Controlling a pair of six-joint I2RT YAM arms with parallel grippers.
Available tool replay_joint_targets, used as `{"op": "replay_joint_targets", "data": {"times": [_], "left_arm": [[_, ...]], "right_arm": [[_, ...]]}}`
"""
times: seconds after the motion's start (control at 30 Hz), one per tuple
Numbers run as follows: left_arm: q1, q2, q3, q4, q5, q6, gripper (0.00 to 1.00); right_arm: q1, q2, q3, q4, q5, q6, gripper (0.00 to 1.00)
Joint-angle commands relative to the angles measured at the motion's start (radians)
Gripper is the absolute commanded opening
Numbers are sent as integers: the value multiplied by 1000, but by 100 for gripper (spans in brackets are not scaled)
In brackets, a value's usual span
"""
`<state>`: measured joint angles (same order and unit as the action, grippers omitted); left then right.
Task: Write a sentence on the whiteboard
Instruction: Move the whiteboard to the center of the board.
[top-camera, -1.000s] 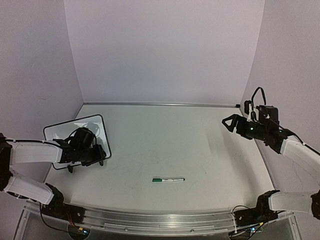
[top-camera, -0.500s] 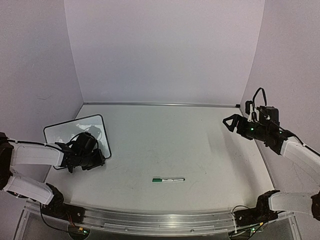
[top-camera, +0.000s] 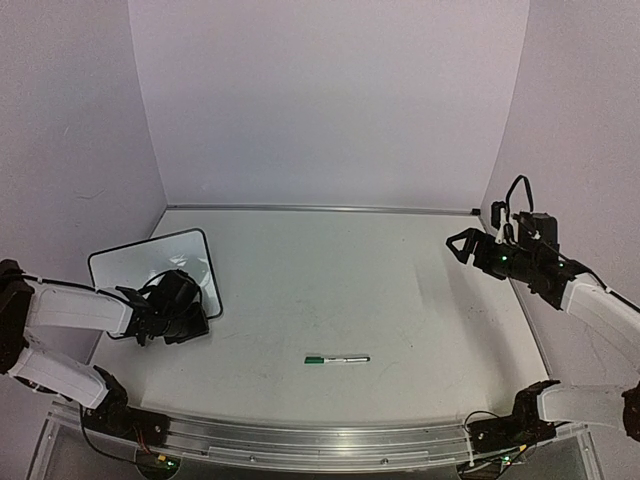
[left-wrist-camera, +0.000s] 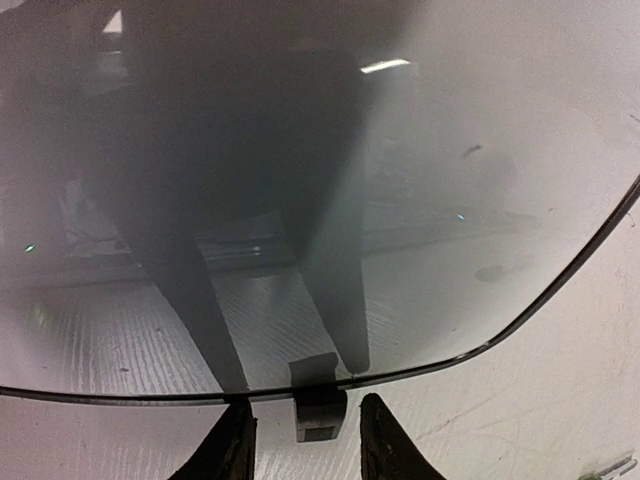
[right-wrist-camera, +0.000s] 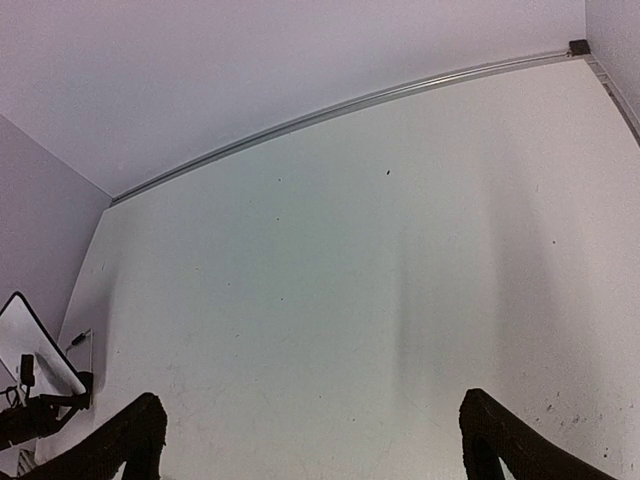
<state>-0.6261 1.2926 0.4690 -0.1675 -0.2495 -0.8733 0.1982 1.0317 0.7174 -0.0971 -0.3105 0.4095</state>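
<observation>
The left arm (top-camera: 75, 305) lies low and stretched along the left edge of the worktop (top-camera: 330, 280). Its wrist reaches the near rim of the small rectangular glossy white whiteboard with rounded corners and a thin black frame (top-camera: 140, 265). The left jaws stand slightly apart. In the wrist view the two dark fingertips (left-wrist-camera: 238, 450) flank one small black foot (left-wrist-camera: 320, 412) under the whiteboard's frame. The foot sits just ahead of the gap, and I cannot tell whether either fingertip touches it. The left jaws hold nothing.

The whiteboard rests by the left edge of the worktop, about midway between the near and far corners, with its face turned up toward the overhead camera. Up close, its shiny surface (left-wrist-camera: 430, 180) shows dark reflections of the arm and a bright streak of light.

The right arm (top-camera: 560, 280) is raised above the right edge of the worktop, with its forearm angled inward and its wrist pointing toward the middle. The right jaws are spread wide, and the fingertips (right-wrist-camera: 140, 435) sit at the two lower corners of the wrist view with only bare worktop between them.

A slim white marker pen with a green cap (top-camera: 337, 358) lies flat near the middle of the near edge, well apart from both arms.
</observation>
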Motion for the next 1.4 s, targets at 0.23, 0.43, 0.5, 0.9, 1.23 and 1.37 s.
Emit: {"op": "replay_joint_targets", "data": {"times": [0.23,0.43,0.5,0.9,1.23,1.37], "left_arm": [[-26,27,17,-23,-66,4,21],[-44,30,20,-18,-76,8,10],[-48,30,22,-18,-77,8,7],[-81,53,46,-15,-84,24,0],[-157,109,129,-26,-123,28,0],[-188,154,174,-19,-134,28,0]], "right_arm": [[6,-5,-12,22,27,-11,98],[6,-5,-11,20,34,-13,98],[6,-4,-12,19,37,-14,98],[6,-12,-19,11,46,-15,98],[6,-35,-26,1,65,-15,98],[6,-42,-29,-4,71,-15,98]]}}
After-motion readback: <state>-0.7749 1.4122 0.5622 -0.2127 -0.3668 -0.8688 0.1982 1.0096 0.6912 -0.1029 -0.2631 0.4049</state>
